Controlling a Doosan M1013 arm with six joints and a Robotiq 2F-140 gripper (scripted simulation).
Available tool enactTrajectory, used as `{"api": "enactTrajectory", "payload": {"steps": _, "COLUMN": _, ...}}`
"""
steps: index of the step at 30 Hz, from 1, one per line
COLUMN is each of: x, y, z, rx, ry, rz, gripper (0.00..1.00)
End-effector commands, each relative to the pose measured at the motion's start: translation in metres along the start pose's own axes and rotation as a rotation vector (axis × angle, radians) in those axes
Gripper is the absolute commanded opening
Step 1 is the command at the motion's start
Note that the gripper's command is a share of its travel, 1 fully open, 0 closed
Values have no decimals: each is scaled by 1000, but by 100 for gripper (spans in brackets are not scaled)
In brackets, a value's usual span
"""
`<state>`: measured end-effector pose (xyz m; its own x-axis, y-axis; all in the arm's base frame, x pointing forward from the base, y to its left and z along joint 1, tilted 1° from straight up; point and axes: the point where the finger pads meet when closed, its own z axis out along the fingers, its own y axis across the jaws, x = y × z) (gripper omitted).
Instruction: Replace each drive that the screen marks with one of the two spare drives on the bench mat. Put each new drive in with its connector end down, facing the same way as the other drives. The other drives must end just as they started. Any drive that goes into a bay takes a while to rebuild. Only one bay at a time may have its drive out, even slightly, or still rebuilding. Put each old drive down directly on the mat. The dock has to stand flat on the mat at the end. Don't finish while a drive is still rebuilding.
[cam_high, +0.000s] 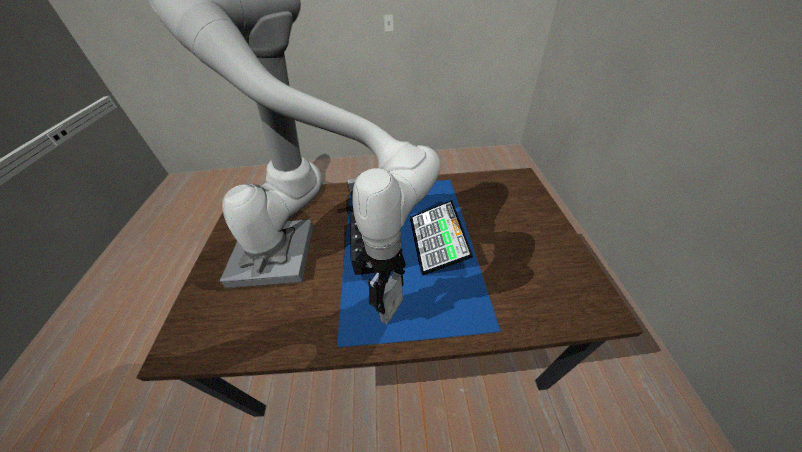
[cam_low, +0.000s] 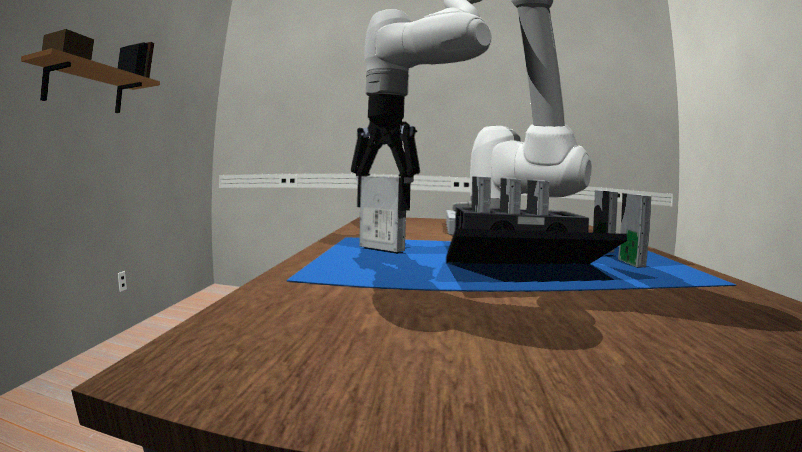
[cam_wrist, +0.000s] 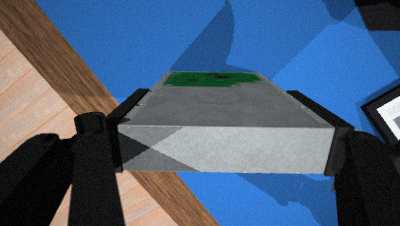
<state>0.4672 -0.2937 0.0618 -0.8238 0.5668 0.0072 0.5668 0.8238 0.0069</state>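
Note:
My gripper (cam_high: 385, 293) (cam_low: 383, 193) (cam_wrist: 216, 106) is shut on a grey drive (cam_high: 393, 300) (cam_low: 379, 221) (cam_wrist: 225, 150), its fingers against the two narrow sides. The drive stands upright on the near part of the blue mat (cam_high: 359, 331) (cam_low: 320, 275); its green board shows at its far end in the wrist view. The black dock (cam_high: 355, 262) (cam_low: 572, 222) is behind the screen in the exterior view, with three drive tops (cam_low: 481, 195) (cam_low: 509, 195) (cam_low: 537, 196) showing. Two more drives (cam_low: 605, 210) (cam_low: 635, 224) stand upright right of the dock. The screen (cam_high: 441, 237) (cam_wrist: 392, 116) shows green cells and one orange mark.
The tilted screen stands beside the dock; its dark back faces the exterior view. The arm's base plate (cam_high: 292, 272) is on the brown table (cam_high: 269, 336) (cam_low: 393, 381), on the dock's other side. The table edge runs close to the held drive in the wrist view.

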Motion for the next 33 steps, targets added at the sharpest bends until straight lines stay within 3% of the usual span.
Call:
{"api": "enactTrajectory", "payload": {"steps": 1, "x": 0, "y": 0, "z": -1, "rx": 0, "ry": -1, "rz": 0, "gripper": 10}}
{"api": "enactTrajectory", "payload": {"steps": 18, "x": 0, "y": 0, "z": -2, "rx": 0, "ry": -1, "rz": 0, "gripper": 10}}
{"api": "enactTrajectory", "payload": {"steps": 33, "x": 0, "y": 0, "z": -18, "rx": 0, "ry": -1, "rz": 0, "gripper": 10}}
